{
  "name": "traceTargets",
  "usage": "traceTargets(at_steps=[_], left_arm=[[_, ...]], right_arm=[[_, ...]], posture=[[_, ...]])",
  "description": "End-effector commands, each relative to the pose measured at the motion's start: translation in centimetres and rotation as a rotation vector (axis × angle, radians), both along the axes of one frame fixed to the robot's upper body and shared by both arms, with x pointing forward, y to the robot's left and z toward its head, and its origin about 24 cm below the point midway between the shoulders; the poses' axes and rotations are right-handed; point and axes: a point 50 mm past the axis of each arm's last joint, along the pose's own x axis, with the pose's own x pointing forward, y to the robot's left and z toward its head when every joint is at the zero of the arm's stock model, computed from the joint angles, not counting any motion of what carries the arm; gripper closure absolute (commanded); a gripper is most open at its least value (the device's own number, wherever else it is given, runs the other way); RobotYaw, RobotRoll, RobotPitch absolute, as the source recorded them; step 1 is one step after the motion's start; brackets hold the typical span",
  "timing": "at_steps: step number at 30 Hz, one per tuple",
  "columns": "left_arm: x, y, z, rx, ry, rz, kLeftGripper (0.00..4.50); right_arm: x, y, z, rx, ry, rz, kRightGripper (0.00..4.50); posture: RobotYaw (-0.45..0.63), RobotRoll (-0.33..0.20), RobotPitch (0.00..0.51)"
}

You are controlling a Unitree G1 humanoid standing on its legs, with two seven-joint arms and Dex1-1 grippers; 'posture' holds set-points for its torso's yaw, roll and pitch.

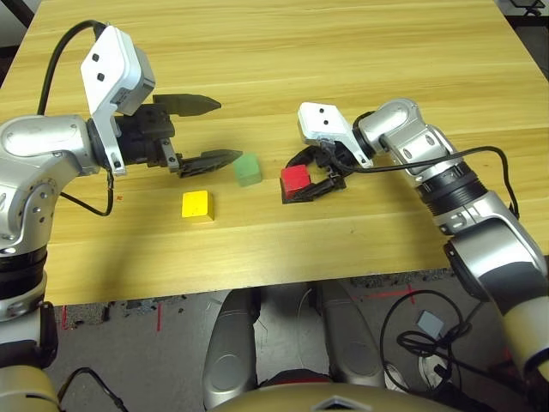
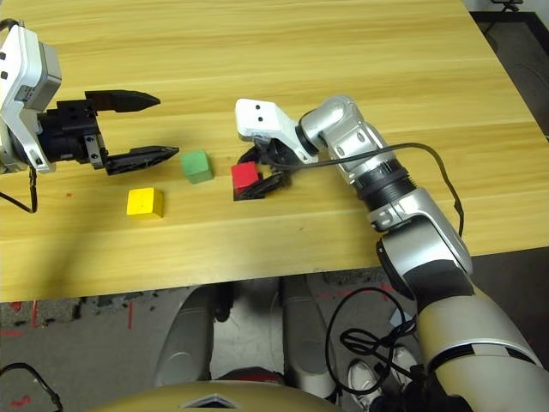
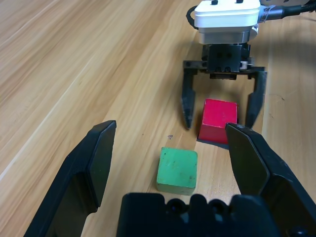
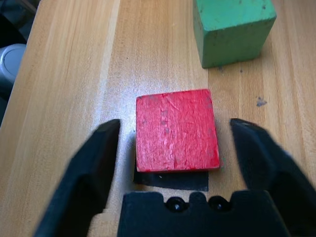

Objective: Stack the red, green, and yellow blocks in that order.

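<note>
Three small blocks look light and hard. My right pincer [image 4: 175,148] is wide open around the red block [image 4: 176,129], not squeezing; my left pincer [image 3: 173,163] is open and empty. Next I'd pinch the green block's [image 3: 177,169] flat sides.

Bright even light, soft shadows, sharp

I see my left pincer [image 1: 199,130] at nine o'clock, held level above the tabletop [image 1: 343,51], fingers spread wide. My right pincer [image 3: 221,107] reaches in from three o'clock, tilted downward, fingers parted, tips seemingly near the surface.
</note>
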Motion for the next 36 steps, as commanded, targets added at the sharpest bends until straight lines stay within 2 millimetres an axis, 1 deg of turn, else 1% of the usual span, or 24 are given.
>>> traceTargets(at_steps=[1, 2, 3, 6, 7, 9, 10, 11, 13, 16, 17, 18, 20, 24, 27, 32, 36], left_arm=[[-0.3, 0.1, 0.3, 0.026, -0.009, 0.001, 0.00], [-0.3, 0.1, 0.3, 0.026, -0.008, 0.001, 0.00], [-0.3, 0.1, 0.1, 0.029, -0.005, 0.006, 0.00], [-0.3, 0.4, -0.3, 0.043, 0.007, 0.013, 0.00], [-0.3, 0.5, -0.4, 0.043, 0.007, 0.014, 0.00], [-0.1, 0.4, -1.0, 0.053, 0.021, 0.025, 0.00], [0.0, 0.3, -1.4, 0.058, 0.029, 0.025, 0.00], [0.2, 0.3, -1.9, 0.064, 0.033, 0.028, 0.00], [0.7, 0.2, -2.7, 0.084, 0.048, 0.026, 0.00], [1.6, -0.2, -3.4, 0.141, 0.056, 0.019, 0.00], [1.9, -0.4, -3.5, 0.160, 0.052, 0.015, 0.00], [2.1, -0.6, -3.6, 0.176, 0.058, 0.002, 0.00], [2.5, -1.1, -3.8, 0.210, 0.073, -0.018, 0.00], [3.3, -2.1, -3.6, 0.283, 0.080, -0.075, 0.00], [3.8, -2.5, -3.6, 0.336, 0.096, -0.102, 0.00], [4.3, -2.5, -4.3, 0.403, 0.151, -0.105, 0.00], [4.4, -2.3, -5.2, 0.448, 0.200, -0.097, 0.00]], right_arm=[[-0.1, -0.3, 0.0, 0.006, 0.007, -0.005, 0.04], [0.0, -0.4, 0.1, 0.011, 0.007, -0.008, 0.04], [0.1, -0.8, 0.8, 0.031, 0.007, -0.009, 0.04], [0.4, -2.7, 4.3, 0.171, 0.035, 0.018, 0.04], [0.3, -3.0, 5.1, 0.204, 0.044, 0.032, 0.04], [0.3, -5.1, 7.2, 0.263, 0.039, 0.011, 0.04], [0.2, -6.1, 7.9, 0.280, 0.038, -0.012, 0.04], [0.2, -7.0, 8.5, 0.291, 0.036, -0.039, 0.04], [0.2, -8.6, 9.1, 0.298, 0.028, -0.090, 0.04], [0.0, -10.1, 9.3, 0.283, 0.010, -0.135, 0.04], [0.0, -10.4, 9.3, 0.279, 0.007, -0.140, 0.04], [-0.1, -10.6, 9.2, 0.279, 0.008, -0.146, 0.04], [-0.4, -11.0, 9.0, 0.280, 0.017, -0.150, 0.04], [-1.3, -11.4, 8.3, 0.279, 0.043, -0.148, 0.04], [-1.8, -11.7, 8.0, 0.275, 0.051, -0.155, 0.04], [-2.6, -12.2, 7.7, 0.261, 0.054, -0.163, 0.04], [-3.5, -12.2, 7.0, 0.235, 0.075, -0.126, 0.04]], posture=[[0.49, -0.037, 0.323], [0.49, -0.037, 0.323], [0.49, -0.034, 0.318], [0.47, -0.031, 0.317], [0.47, -0.030, 0.320], [0.45, -0.029, 0.318], [0.44, -0.030, 0.317], [0.41, -0.033, 0.319], [0.39, -0.035, 0.320], [0.34, -0.040, 0.312], [0.34, -0.040, 0.312], [0.31, -0.040, 0.307], [0.29, -0.039, 0.304], [0.24, -0.033, 0.299], [0.22, -0.030, 0.298], [0.18, -0.026, 0.308], [0.16, -0.024, 0.312]])
